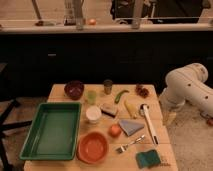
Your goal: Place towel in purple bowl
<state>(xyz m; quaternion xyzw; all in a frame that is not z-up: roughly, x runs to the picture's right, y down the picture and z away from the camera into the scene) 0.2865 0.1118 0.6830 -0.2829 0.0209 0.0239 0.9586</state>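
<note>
Take the centre of the table (59,93) as the dial hub.

1. At 5 o'clock, nearest you, locate a teal sponge (148,158). A fork (130,144) lies at its 10 o'clock.
2. At 6 o'clock, by the near edge, locate the orange bowl (93,147). It sits just beside the green tray (52,130), which fills the 8 o'clock side.
3. At 3 o'clock, locate the towel (131,126), lying flat on the table. An orange fruit (115,130) sits just beside it at its 9 o'clock. A white-handled utensil (149,122) lies at its 3 o'clock.
4. Beyond that utensil, off the table's right edge, locate the gripper (170,119). It points down, apart from the towel. The claw is released and grasps nothing.
5. Near the hub, note a white cup (93,114).
6. At 11 o'clock, in the far left corner, locate the purple bowl (74,89), well apart from the towel. A green cup (91,96) stands at its 4 o'clock.
</note>
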